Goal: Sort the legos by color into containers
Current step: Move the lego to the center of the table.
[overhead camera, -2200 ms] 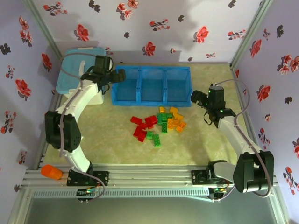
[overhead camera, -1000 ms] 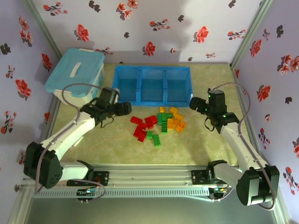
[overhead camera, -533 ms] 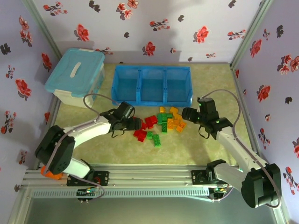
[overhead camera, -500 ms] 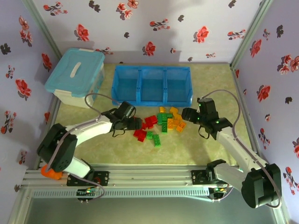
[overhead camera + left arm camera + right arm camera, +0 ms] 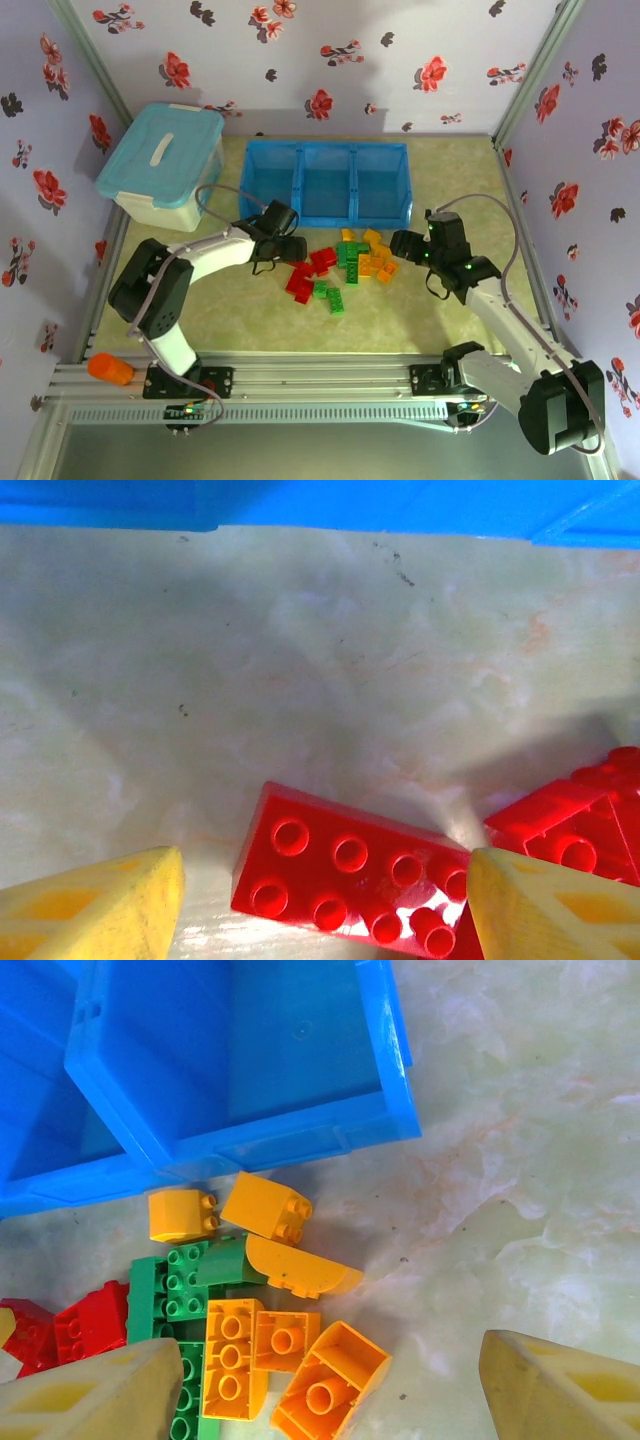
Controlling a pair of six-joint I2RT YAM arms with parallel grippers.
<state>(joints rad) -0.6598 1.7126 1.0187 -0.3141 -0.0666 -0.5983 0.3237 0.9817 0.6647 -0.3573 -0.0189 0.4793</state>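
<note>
The left fingers are spread wide, with a red brick lying between them. The right fingers are wide apart too, holding nothing, over orange bricks.

Stock on the counter:
- Blue tray: one, divided into three compartments.
- Pale blue lidded tub: one.
- Legos, one loose heap:
  - orange-yellow: six (best counted from the right wrist view)
  - green: at least three
  - red: about six
- Claws: two, the left claw and the right claw.
</note>
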